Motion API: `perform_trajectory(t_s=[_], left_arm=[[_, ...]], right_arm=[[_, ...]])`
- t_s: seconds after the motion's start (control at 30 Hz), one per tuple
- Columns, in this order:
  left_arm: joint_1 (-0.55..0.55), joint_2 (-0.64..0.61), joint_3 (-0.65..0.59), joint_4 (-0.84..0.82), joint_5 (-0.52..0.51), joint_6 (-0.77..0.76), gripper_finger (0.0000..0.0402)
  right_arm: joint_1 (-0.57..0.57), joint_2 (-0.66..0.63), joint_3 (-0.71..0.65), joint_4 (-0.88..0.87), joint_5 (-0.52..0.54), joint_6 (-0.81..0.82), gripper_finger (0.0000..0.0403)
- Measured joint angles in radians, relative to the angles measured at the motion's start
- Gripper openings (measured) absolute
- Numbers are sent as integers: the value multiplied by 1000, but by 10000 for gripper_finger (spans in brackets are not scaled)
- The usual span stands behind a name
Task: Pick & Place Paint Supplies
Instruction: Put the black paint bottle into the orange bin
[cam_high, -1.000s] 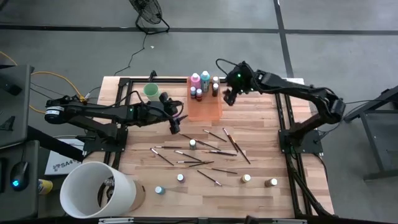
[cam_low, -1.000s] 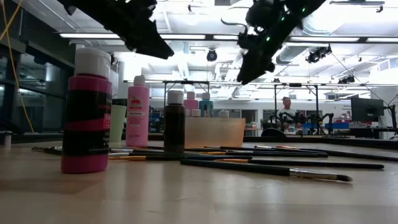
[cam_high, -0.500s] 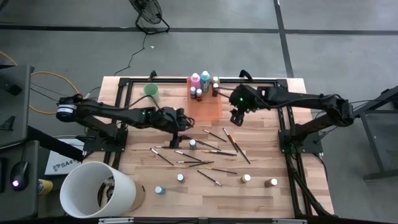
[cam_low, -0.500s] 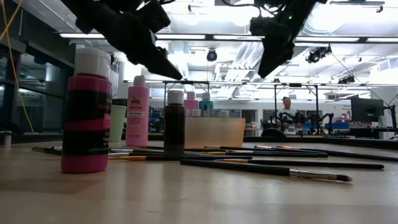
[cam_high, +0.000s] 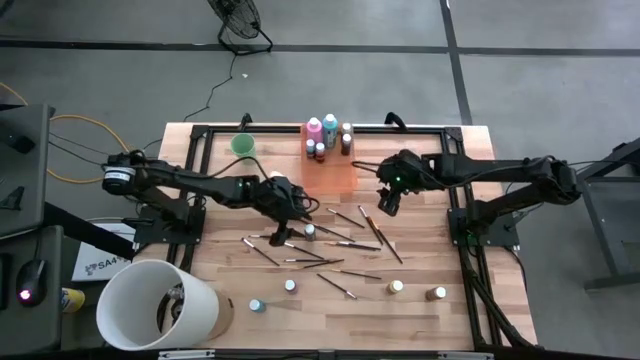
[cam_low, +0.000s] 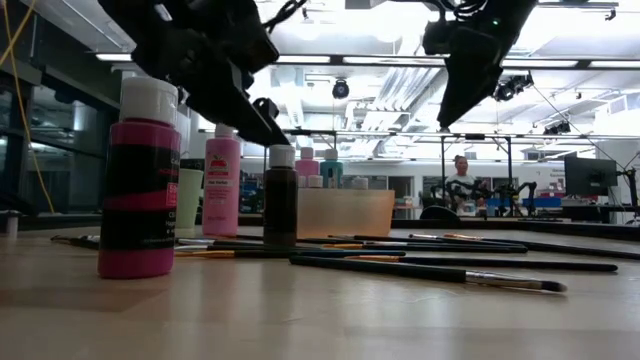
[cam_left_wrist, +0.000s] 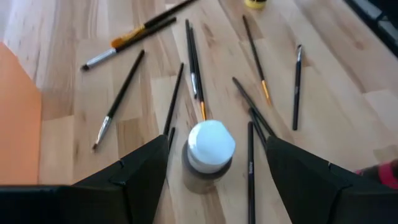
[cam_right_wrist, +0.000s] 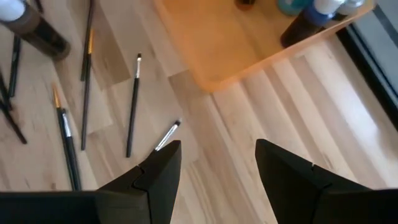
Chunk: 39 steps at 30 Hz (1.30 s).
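Our left gripper (cam_left_wrist: 208, 180) hovers open and empty, a white-capped dark bottle (cam_left_wrist: 209, 152) standing upright between its fingers (cam_left_wrist: 134, 180), untouched, brushes (cam_left_wrist: 193, 59) strewn just beyond. Our right gripper (cam_right_wrist: 217, 177) hangs open, holding nothing, above bare table (cam_right_wrist: 267, 99), a brush (cam_right_wrist: 166, 135) by one finger, the orange tray (cam_right_wrist: 217, 43) ahead.

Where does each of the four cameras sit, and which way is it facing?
High: overhead, straight down on wooden table; both arms show.
Low: table height, level across; both tools overhead.
Left wrist: down past open left tool at white-capped dark small bottle.
Right wrist: past open right tool at translucent orange plastic tray.
Shared: that bottle and tray also show from overhead.
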Motion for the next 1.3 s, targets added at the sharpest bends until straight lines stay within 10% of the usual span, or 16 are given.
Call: perform_trajectory(t_s=[0.7,1.3], left_arm=[[1,80,-1,106,-28,-12,259],[0,80,-1,74,-16,-11,110]], right_arm=[[66,0,-12,31,50,24,201],[66,1,-12,31,50,16,201]])
